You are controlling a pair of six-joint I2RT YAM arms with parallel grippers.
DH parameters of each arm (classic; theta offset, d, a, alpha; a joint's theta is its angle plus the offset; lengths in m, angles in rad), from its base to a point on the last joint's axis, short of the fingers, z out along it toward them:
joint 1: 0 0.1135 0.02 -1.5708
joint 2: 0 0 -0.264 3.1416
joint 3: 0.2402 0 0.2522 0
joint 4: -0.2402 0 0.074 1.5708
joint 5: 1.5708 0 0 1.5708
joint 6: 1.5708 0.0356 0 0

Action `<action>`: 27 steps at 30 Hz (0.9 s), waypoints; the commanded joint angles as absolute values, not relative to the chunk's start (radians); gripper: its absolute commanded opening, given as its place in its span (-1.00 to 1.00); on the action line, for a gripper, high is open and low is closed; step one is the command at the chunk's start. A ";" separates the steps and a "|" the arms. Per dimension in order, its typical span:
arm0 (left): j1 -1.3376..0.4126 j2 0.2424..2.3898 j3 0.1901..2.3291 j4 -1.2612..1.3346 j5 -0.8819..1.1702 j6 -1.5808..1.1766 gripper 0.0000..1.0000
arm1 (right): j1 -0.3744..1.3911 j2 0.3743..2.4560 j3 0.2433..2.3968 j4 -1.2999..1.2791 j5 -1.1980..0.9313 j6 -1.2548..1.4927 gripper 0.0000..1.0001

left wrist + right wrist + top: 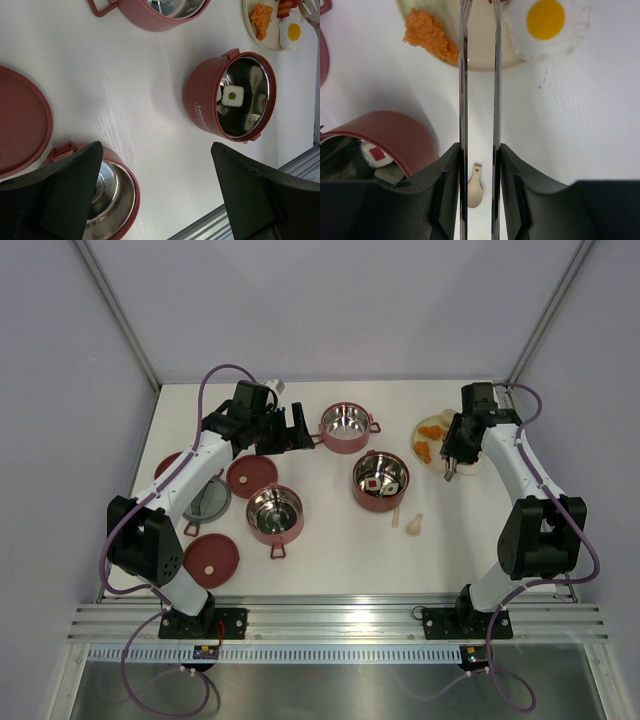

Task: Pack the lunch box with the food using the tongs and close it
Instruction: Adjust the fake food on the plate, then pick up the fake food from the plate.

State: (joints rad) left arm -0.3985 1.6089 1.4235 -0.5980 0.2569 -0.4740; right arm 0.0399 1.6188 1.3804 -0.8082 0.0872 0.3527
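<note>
Tongs [479,100] pinched between right gripper [479,200] fingers, arms nearly parallel, tips reaching onto cream plate [482,55]. Orange piece [430,35] left of tongs on plate, fried egg [547,22] right. Lunch box bowl [380,481] near plate, some food inside. Left gripper [155,195] wide open, empty, above another bowl [112,195].

Risks: tongs twisting in grip; piece slipping from smooth tips, dropping short of bowl; egg too flat to catch.

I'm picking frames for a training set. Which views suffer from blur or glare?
Top external: sharp, evenly lit, soft shadows. Left wrist: black jaws blurred in the foreground, steel reflections inside the bowl holding food. Right wrist: the tongs mirror the scene, the jaws near the lens are soft.
</note>
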 commanded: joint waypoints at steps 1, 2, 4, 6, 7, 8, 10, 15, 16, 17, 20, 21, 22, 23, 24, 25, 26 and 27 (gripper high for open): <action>-0.402 1.591 1.439 -0.578 0.250 -0.457 0.89 | 0.009 1.614 1.405 -0.813 0.083 0.304 -0.15; -0.402 1.591 1.437 -0.578 0.252 -0.459 0.89 | 0.009 1.621 1.405 -0.822 0.074 0.296 -0.13; -0.402 1.594 1.439 -0.578 0.253 -0.459 0.89 | -0.031 1.638 1.401 -0.828 0.061 0.279 -0.09; -0.402 1.595 1.436 -0.581 0.253 -0.459 0.89 | -0.037 1.641 1.393 -0.825 0.055 0.272 -0.04; -0.400 1.595 1.436 -0.580 0.253 -0.457 0.89 | -0.041 1.643 1.388 -0.825 0.055 0.268 -0.04; -0.402 1.597 1.436 -0.580 0.252 -0.457 0.89 | -0.044 1.643 1.388 -0.822 0.054 0.267 -0.02; -0.402 1.601 1.439 -0.581 0.253 -0.459 0.89 | -0.046 1.651 1.393 -0.828 0.061 0.264 0.00; -0.403 1.608 1.447 -0.581 0.256 -0.459 0.89 | -0.048 1.664 1.405 -0.828 0.072 0.255 0.02; -0.402 1.611 1.448 -0.581 0.256 -0.460 0.89 | -0.048 1.666 1.413 -0.830 0.068 0.255 0.02; -0.402 1.611 1.448 -0.581 0.256 -0.459 0.89 | -0.048 1.669 1.419 -0.830 0.066 0.252 0.02; -0.403 1.612 1.451 -0.583 0.255 -0.459 0.89 | -0.048 1.667 1.436 -0.838 0.052 0.245 0.02; -0.405 1.614 1.451 -0.583 0.255 -0.459 0.89 | -0.048 1.658 1.437 -0.836 0.048 0.245 0.02; -0.405 1.614 1.453 -0.583 0.255 -0.459 0.89 | -0.048 1.652 1.440 -0.838 0.048 0.245 0.02; -0.405 1.615 1.453 -0.583 0.255 -0.460 0.89 | -0.048 1.649 1.443 -0.836 0.048 0.244 0.02; -0.405 1.618 1.456 -0.583 0.256 -0.459 0.89 | -0.048 1.641 1.450 -0.838 0.048 0.244 0.01; -0.405 1.620 1.459 -0.586 0.256 -0.460 0.89 | -0.048 1.640 1.451 -0.835 0.046 0.245 0.01; -0.406 1.623 1.460 -0.586 0.259 -0.460 0.89 | -0.048 1.640 1.453 -0.834 0.048 0.244 0.01; -0.407 1.624 1.462 -0.586 0.265 -0.463 0.89 | -0.048 1.640 1.457 -0.834 0.045 0.244 0.01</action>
State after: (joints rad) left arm -0.4011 1.6142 1.4239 -0.6014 0.2573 -0.4709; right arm -0.0460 1.6695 1.4067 -0.8360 0.0593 0.2646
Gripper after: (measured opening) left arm 0.942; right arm 0.509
